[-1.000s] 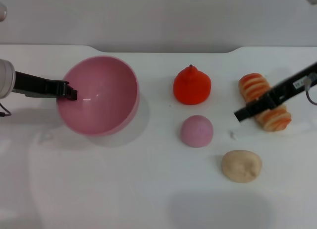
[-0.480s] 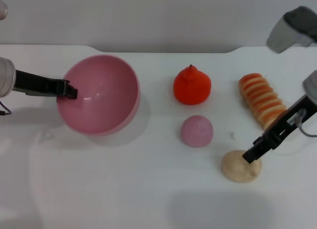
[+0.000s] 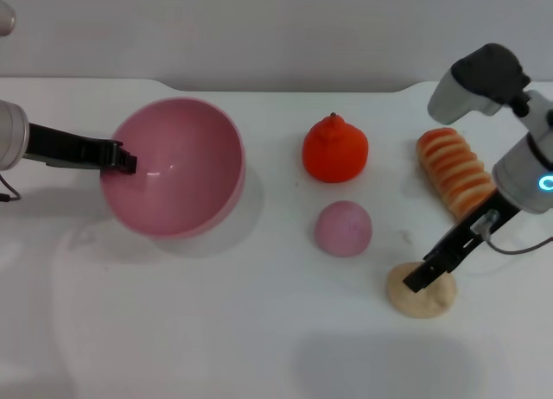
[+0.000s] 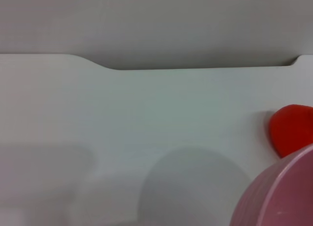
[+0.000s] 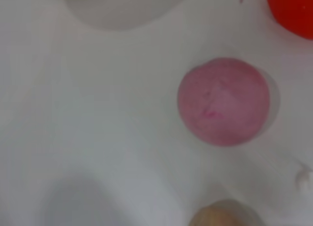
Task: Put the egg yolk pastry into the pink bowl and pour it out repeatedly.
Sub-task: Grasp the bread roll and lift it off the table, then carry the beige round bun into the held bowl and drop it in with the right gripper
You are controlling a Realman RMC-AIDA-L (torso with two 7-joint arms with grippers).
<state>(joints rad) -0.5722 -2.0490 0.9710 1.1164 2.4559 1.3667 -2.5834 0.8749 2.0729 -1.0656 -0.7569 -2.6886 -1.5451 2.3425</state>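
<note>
No legible writing or brand on any item.

Egg yolk pastry [image 3: 421, 292]: beige, flat on the white table [image 3: 259, 330], near the front right, in front of the orange-striped roll [image 3: 454, 172] and to the right of the mauve dome [image 3: 343, 228].

Right gripper [image 3: 417, 281]: tip lowered onto the pastry's upper left side, touching or just above it; finger spread cannot be told.

Pink bowl [image 3: 173, 166]: far left, tilted with its opening toward the viewer, well apart from the pastry.

Left gripper [image 3: 123, 161]: closed on the bowl's left rim.

Red-orange fruit [image 3: 335, 148]: behind the dome.

Open table surface lies in front of the bowl and the dome.
</note>
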